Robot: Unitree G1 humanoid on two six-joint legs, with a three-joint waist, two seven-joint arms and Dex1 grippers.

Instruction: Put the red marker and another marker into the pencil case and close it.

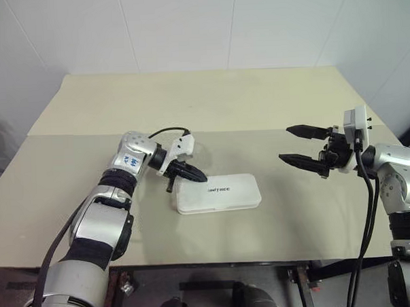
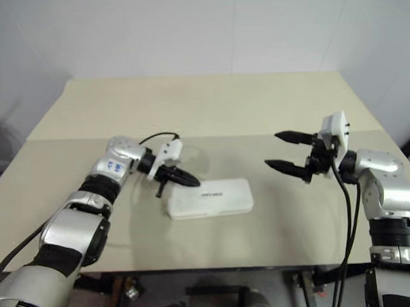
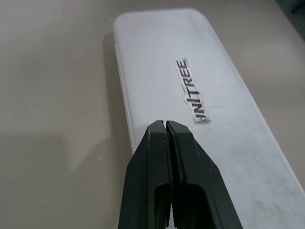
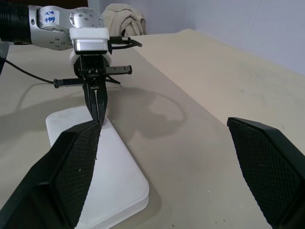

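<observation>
Two grippers over one beige table [image 1: 271, 103], and we note them from left to right. Left gripper [image 1: 198, 174]: fingers pressed together with nothing between them, pointing down and toward the right, tips just above or on the left end of the pencil case [image 1: 219, 193]; we cannot tell whether they actually touch the lid. In the left wrist view the two black fingers [image 3: 157, 171] meet along a thin seam directly over the lid, close to a dark printed logo [image 3: 193, 90].

The case is white, rectangular with rounded corners, lying flat near the middle of the table, long side running left to right, lid down and closed. We see neither marker on the table; the shut lid hides whatever is inside.

Right gripper [image 1: 301, 146]: held off the table, well to the right of the case, fingers spread wide and empty, pointing toward the left. From the right wrist view its two textured pads [image 4: 76, 167] frame the case and the left gripper beyond.
</observation>
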